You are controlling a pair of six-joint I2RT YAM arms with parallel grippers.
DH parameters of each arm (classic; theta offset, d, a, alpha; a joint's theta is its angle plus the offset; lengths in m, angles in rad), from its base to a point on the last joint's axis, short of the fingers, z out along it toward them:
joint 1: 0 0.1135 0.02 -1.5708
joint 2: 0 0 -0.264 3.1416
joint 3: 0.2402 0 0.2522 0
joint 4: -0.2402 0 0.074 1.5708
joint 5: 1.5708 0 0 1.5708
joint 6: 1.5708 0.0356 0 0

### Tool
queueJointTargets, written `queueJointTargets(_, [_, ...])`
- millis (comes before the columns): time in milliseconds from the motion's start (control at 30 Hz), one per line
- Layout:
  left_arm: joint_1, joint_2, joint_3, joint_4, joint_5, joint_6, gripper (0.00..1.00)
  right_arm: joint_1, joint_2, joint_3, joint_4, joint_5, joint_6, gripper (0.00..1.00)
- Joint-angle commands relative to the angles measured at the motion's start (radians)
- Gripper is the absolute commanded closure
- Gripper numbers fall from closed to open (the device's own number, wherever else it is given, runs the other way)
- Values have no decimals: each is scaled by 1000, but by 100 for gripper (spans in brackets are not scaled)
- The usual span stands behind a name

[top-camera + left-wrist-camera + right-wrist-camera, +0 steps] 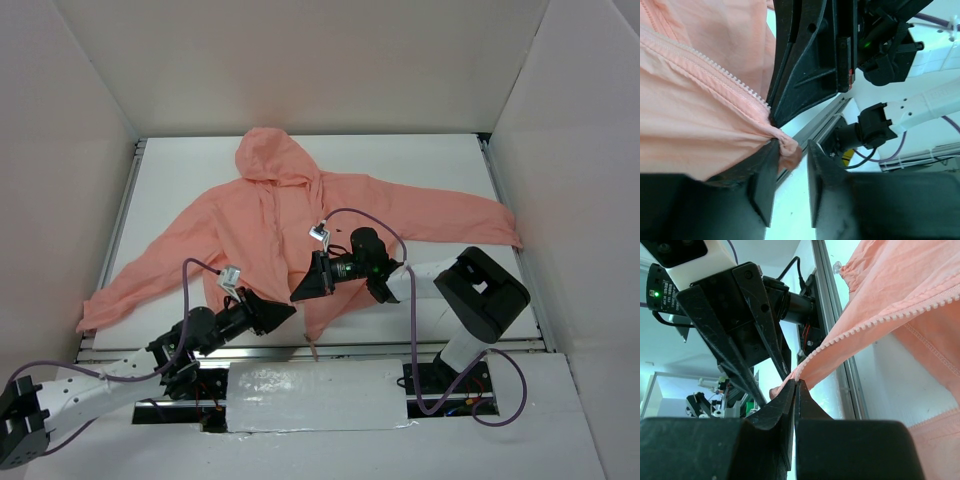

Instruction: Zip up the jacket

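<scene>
The salmon-pink jacket [290, 215] lies spread on the white table, hood at the far side and sleeves out to both sides. Its front is open, and white zipper teeth [725, 75] run along one edge. My right gripper [303, 288] is shut on the zipper edge near the hem, seen pinched at its tips in the right wrist view [796, 385]. My left gripper [283, 312] is right beside it at the hem. In the left wrist view it [790, 160] is open, with a bunched hem corner [789, 152] between the tips, against the left finger [765, 185].
An aluminium rail [400, 345] runs along the table's near edge just below the hem. White walls close in the table on three sides. Purple cables [385, 225] loop over the right arm. The two grippers nearly touch each other.
</scene>
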Motion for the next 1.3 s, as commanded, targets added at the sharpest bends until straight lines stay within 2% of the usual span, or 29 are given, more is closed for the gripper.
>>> queueJointTargets(0, [3,20,-94,81,-10,-2,61,-4,-20,-9,79,-28,-11,100])
queueJointTargets(33, [3,28,-99,91,-10,-4,64,-4,-21,-12,88,-35,-11,100])
queueJointTargets(300, [3,94,-100,142,-5,-2,66,-1,-28,-30,139,-60,-2,100])
queueJointTargets(400, [3,100,-94,136,-10,-1,79,-1,-26,-35,141,-58,-3,100])
queueJointTargets(567, [2,85,-91,110,-16,-1,87,-1,-25,-30,145,-65,-2,100])
queueJointTargets(667, [3,76,-91,102,-13,3,86,-1,-21,-21,132,-66,-6,100])
queueJointTargets(767, [3,68,-91,99,-10,7,73,-1,-20,-6,95,-69,-20,100])
queueJointTargets(800, [3,67,-90,98,-7,7,66,-1,-21,1,78,-72,-29,100])
queueJointTargets(833, [3,66,-88,96,-5,9,65,-1,-23,4,66,-72,-37,100])
queueJointTargets(1033, [3,47,-91,76,4,13,67,-6,-40,27,-29,-77,-100,100])
queueJointTargets(1133, [3,33,-94,70,3,12,72,-8,-40,28,-27,-85,-100,100])
queueJointTargets(1267, [2,31,-96,75,7,15,74,-9,-37,34,-30,-86,-98,100])
